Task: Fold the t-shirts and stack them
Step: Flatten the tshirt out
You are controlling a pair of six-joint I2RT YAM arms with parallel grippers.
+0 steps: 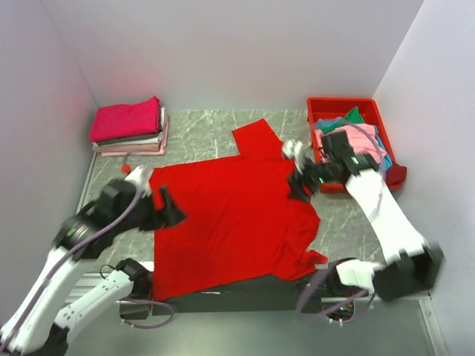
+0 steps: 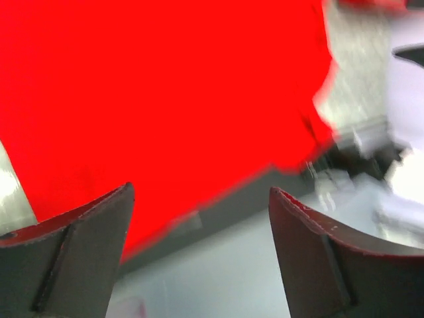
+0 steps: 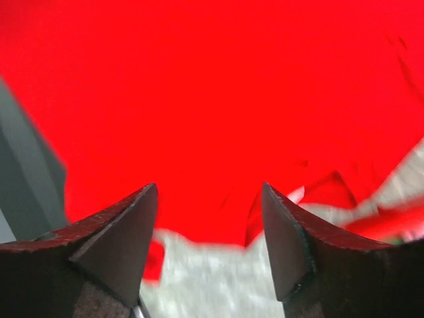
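Observation:
A large bright red t-shirt lies spread on the marble table top, one sleeve pointing to the back, its right side rumpled. It fills the left wrist view and the right wrist view. My left gripper is open and empty over the shirt's left edge. My right gripper is open and empty over the shirt's right edge. A stack of folded t-shirts, magenta on top, with grey, white and pink below, sits at the back left.
A red plastic bin at the back right holds loose green, teal and pink shirts. Walls close the table on the left, back and right. The table's near edge runs under the shirt's near side.

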